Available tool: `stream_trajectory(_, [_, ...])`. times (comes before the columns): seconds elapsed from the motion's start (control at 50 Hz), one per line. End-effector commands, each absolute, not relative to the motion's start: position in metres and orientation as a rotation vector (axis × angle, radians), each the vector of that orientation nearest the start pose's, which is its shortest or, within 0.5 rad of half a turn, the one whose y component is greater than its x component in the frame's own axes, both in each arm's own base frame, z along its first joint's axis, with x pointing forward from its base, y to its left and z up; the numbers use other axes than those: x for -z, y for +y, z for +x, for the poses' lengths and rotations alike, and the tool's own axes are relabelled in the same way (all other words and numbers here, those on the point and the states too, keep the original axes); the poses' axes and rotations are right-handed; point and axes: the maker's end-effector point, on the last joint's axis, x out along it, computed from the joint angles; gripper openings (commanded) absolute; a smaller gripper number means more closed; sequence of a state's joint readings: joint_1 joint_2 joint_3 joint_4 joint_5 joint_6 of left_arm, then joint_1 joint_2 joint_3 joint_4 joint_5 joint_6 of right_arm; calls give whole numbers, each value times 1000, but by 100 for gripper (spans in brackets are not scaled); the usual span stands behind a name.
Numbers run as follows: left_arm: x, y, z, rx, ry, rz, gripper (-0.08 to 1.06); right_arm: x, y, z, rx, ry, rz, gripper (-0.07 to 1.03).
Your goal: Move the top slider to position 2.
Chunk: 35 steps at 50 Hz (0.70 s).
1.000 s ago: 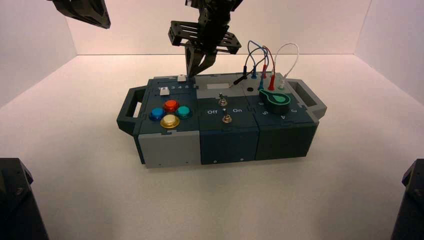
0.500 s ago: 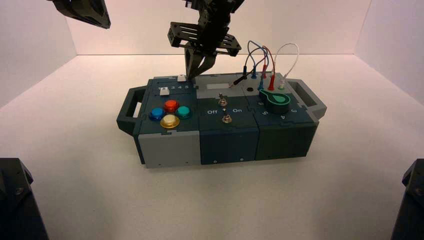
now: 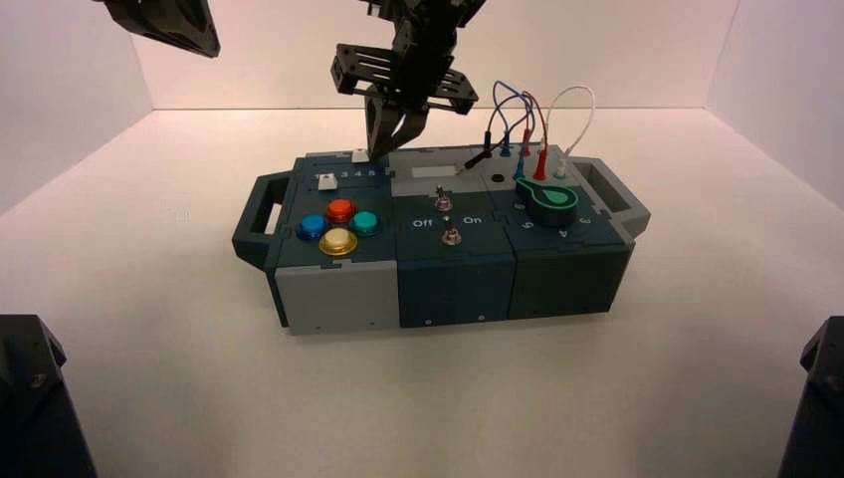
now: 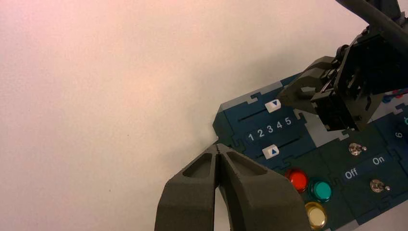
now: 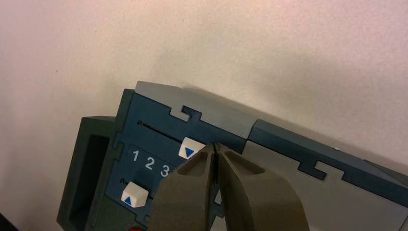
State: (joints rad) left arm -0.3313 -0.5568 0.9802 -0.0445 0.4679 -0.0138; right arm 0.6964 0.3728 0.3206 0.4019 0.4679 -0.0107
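Top slider [image 5: 191,147] — white, with a blue triangle — sits in the box's [image 3: 453,284] far left slot, level with the 4; numeral 2 [image 5: 150,163] lies nearer the slot's left end. Right end effector [image 5: 216,147], fingers together, is at the knob's right side, contact unclear — left end effector [image 4: 217,146] waits left of the box, fingers together
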Motion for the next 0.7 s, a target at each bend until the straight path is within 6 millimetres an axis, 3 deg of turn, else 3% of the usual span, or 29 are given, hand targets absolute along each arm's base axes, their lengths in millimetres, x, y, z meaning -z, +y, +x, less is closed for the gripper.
stream_trajectory(0.02, [-169,-96,269,310,845,87,-3,-47,338,334,-597,1221,-1,-2])
stream_trajectory(0.7, [-168,-96,268,310,847,89,-3,-47,347,331,-613,1219,-2,-2])
